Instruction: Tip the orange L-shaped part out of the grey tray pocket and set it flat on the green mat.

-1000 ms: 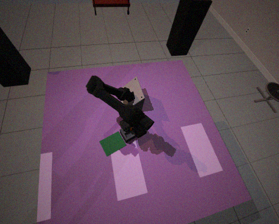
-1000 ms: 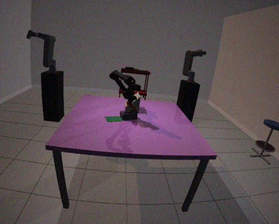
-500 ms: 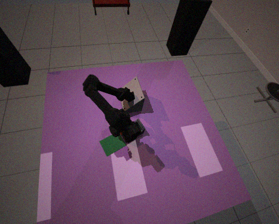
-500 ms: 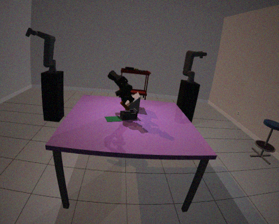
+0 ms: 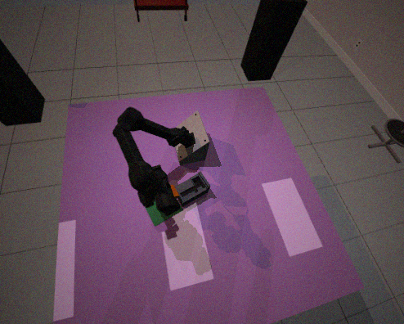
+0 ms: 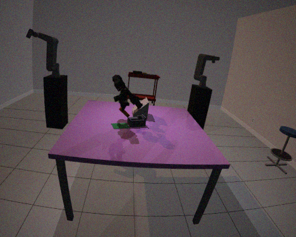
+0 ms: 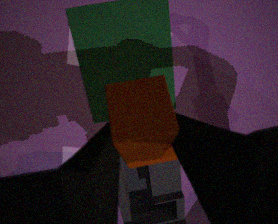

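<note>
Worktop (image 5: pixel 110 262) (image 6: pixel 180 149) (image 7: pixel 225 20): purple, on dark legs, 3 pale light patches in the top view, arm shadows across it.
Pedestals: 2, black, behind the worktop, 1 on the left of frame (image 5: pixel 20 98) (image 6: pixel 55 102), 1 on the right (image 5: pixel 271 41) (image 6: pixel 199 105); each carries a dark arm in the exterior view.
Cart (image 5: pixel 161 7) (image 6: pixel 144 75): red, standing behind the worktop.
Stool (image 5: pixel 397 128) (image 6: pixel 287 131): round seat, off to the right of frame.
Working arm (image 5: pixel 131 151) (image 6: pixel 123 90): black, bent, its gripper end over the mat and tray area.
Arm mount (image 5: pixel 198 127) (image 6: pixel 145 109): pale sloping face, dark side, near the tray.
Green mat (image 5: pixel 155 217) (image 6: pixel 118 125) (image 7: pixel 120 25): flat on the worktop beside the tray, partly shaded.
Grey tray (image 5: pixel 182 198) (image 6: pixel 136 123) (image 7: pixel 165 180): on the worktop, pocket open to view.
Orange part (image 5: pixel 174 191) (image 6: pixel 124 112) (image 7: pixel 142 110): out of the pocket, aloft, tilted, lower end near the tray; contact there, can't tell.
Fingers (image 6: pixel 126 104): clamped on the orange part, 1 at each side.
</note>
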